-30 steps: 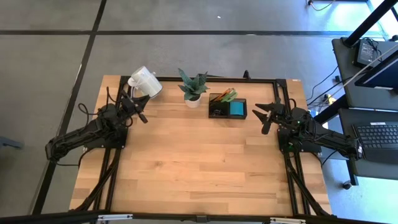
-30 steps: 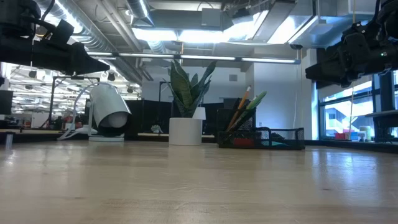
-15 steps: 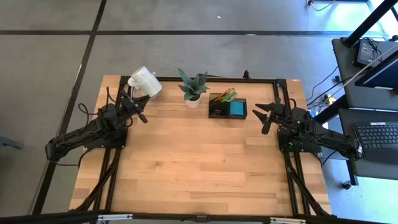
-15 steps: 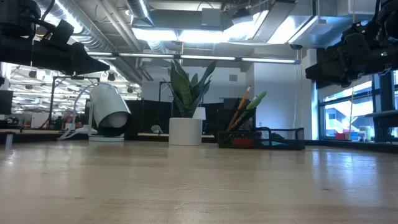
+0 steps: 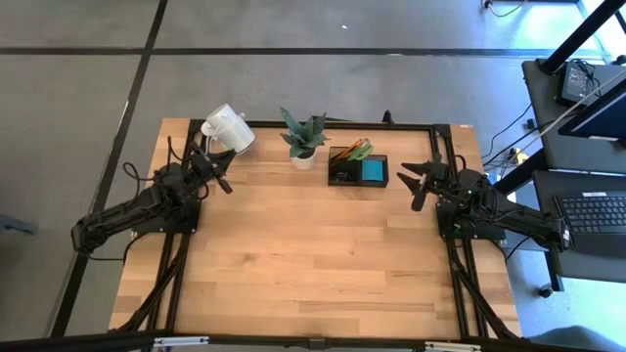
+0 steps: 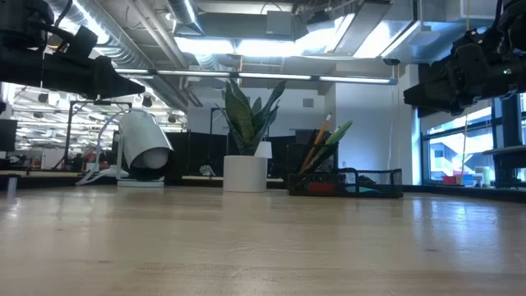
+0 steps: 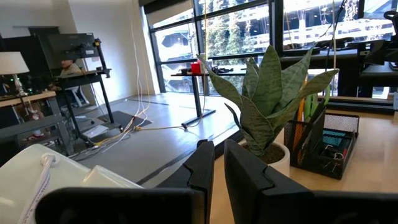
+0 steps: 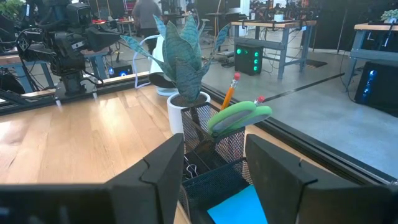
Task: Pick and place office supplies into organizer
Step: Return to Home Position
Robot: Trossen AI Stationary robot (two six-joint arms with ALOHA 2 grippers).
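The black mesh organizer (image 5: 357,169) stands at the far middle of the table. In it are green-handled scissors (image 8: 239,116), orange and yellow pencils (image 6: 319,140), a blue sticky-note pad (image 5: 372,170) and small black clips (image 8: 193,171). My left gripper (image 5: 223,182) hovers at the far left, level, pointing toward the plant. Its fingers (image 7: 205,165) are shut, with only a thin slit between them and nothing in it. My right gripper (image 5: 411,186) hovers just right of the organizer, level, open and holding nothing. The organizer shows beyond its fingers (image 8: 161,168).
A white desk lamp stands at the far left corner. A white pot with a spiky green plant (image 5: 304,139) stands just left of the organizer. The middle and near parts of the wooden tabletop (image 5: 313,264) are bare.
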